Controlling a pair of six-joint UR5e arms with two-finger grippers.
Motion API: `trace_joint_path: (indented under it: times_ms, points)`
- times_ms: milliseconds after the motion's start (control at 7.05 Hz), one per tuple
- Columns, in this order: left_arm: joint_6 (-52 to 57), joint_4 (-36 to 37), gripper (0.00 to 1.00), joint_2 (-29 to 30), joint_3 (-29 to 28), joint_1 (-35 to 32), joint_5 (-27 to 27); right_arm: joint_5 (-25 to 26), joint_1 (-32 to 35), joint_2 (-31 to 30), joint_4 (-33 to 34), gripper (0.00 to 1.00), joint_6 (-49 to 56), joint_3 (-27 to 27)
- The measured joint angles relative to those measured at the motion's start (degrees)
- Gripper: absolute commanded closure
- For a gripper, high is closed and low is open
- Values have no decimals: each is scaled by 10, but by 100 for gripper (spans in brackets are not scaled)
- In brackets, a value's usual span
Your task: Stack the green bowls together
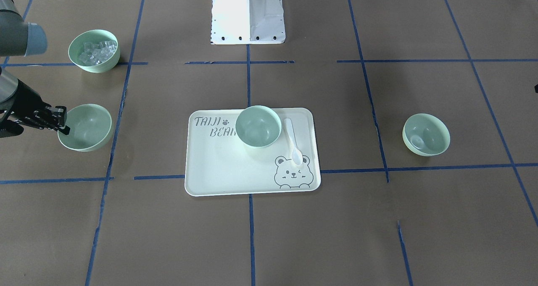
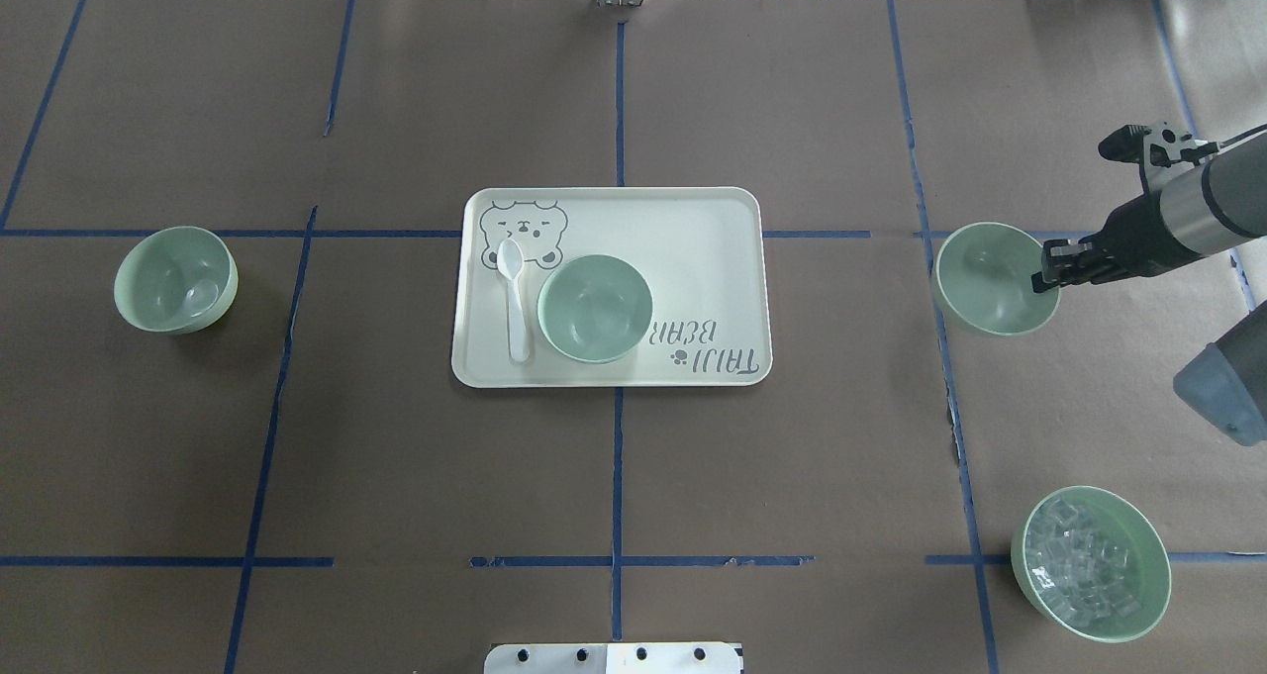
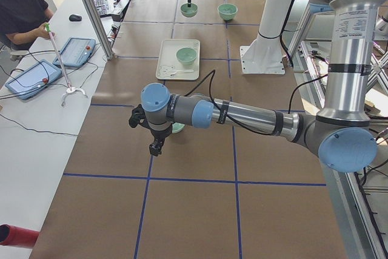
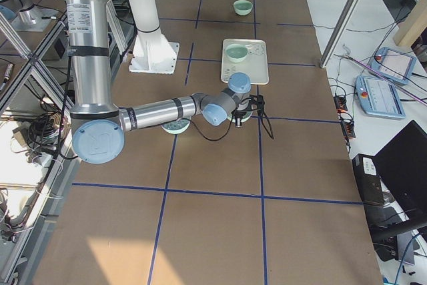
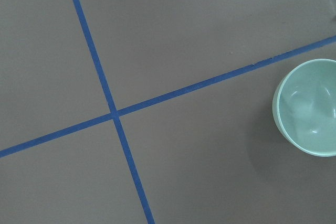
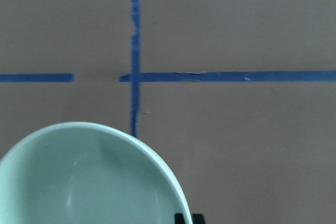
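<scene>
The right arm stretches low; its right gripper [image 2: 1041, 276] sits at the rim of a glossy mint-green round plastic bowl [image 2: 980, 278], three o'clock from the cream rectangular tray [image 2: 713, 248]; it is clamped on the rim.

Green bowls [image 2: 594, 308] were smooth, glossy plastic with highlights on their plain insides. The fourth bowl [image 2: 1089, 632] looked the same plastic, filled with clear, glassy ice-like chunks [image 2: 1079, 565]. Tray [image 2: 693, 239] was smooth cream plastic with a soft sheen, spoon [image 2: 514, 303] glossy white plastic; table [image 2: 792, 476] was covered in matt brown paper crossed by blue tape [image 2: 617, 476] — right arm [image 2: 1193, 204] showed brushed metal and a blue-grey plastic cap [image 2: 1222, 392].
</scene>
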State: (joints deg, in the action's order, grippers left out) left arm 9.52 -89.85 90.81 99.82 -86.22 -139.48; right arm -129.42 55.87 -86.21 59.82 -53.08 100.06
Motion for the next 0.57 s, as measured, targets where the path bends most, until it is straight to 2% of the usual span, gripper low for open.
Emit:
trace_joint_path:
  times_ms: [284,567]
  points:
    - [0,1,0,0,6,0,-2,14,-68,113,39,100,-160,23]
    - [0,0,0,0,8,0,-3,52,-136,255,173,100,-258,18]
